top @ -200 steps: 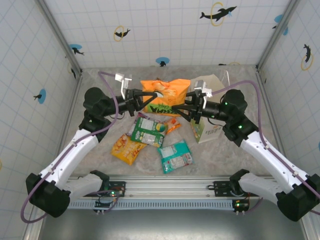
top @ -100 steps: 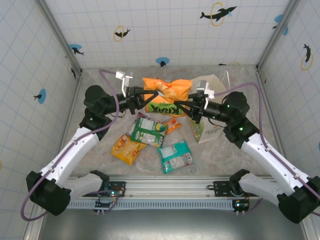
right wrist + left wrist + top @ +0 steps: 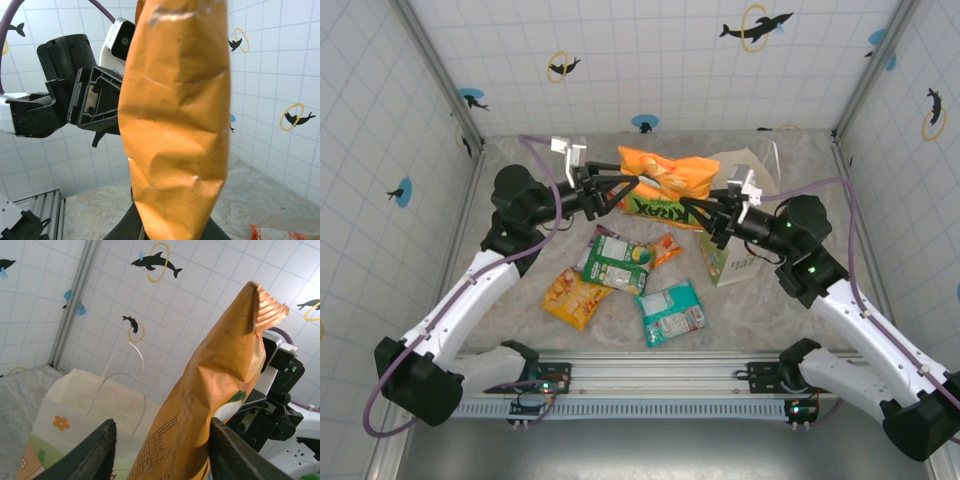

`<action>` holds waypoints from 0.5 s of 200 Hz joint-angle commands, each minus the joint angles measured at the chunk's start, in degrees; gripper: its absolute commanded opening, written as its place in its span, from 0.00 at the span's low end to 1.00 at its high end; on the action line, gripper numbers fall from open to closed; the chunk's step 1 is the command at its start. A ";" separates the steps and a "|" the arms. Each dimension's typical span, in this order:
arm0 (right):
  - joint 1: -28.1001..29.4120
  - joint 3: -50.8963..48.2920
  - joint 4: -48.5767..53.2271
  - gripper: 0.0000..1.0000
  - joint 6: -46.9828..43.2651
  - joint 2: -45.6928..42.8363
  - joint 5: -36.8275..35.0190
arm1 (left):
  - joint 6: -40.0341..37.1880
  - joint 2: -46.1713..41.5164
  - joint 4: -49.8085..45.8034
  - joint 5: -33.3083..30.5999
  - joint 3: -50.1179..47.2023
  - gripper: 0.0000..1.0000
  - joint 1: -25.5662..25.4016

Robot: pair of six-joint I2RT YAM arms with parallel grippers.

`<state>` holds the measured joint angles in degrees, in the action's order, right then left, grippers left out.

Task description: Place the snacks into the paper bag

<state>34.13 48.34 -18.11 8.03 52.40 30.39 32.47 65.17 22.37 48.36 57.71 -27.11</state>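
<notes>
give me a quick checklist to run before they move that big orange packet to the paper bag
1. Right jaws closed on the orange packet: ok, the right wrist view shows it rising from between them.
2. Left jaws gripping it too: cannot tell, the left wrist view shows a gap beside one finger.
3. Packet lifted off the table: ok.
4. Paper bag upright: ok, handles up.
5. Bag mouth open: cannot tell, the right arm covers it.
6. Packet above the bag mouth: not ok, it hangs to the left of the bag.
</notes>
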 commanded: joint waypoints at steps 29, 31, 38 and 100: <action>-0.10 -0.63 -2.54 0.16 -1.18 -1.35 -5.12 | -1.06 -0.12 -1.67 -5.51 2.23 0.67 0.00; -0.07 -0.62 -2.61 0.16 -1.18 -1.43 -5.27 | -1.15 -0.19 -1.75 -5.83 2.25 0.67 0.05; -0.09 -0.65 -2.85 0.16 -1.18 -1.56 -5.87 | -1.25 -0.31 -2.37 -6.89 2.25 0.70 0.04; -0.20 -0.74 -5.46 0.15 -1.86 -3.40 -13.23 | -1.58 -2.97 -9.52 -22.71 1.32 0.82 0.04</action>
<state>34.11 48.03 -18.59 7.11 50.63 21.78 31.70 64.62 16.12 34.52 58.26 -27.07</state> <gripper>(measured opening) 0.148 0.809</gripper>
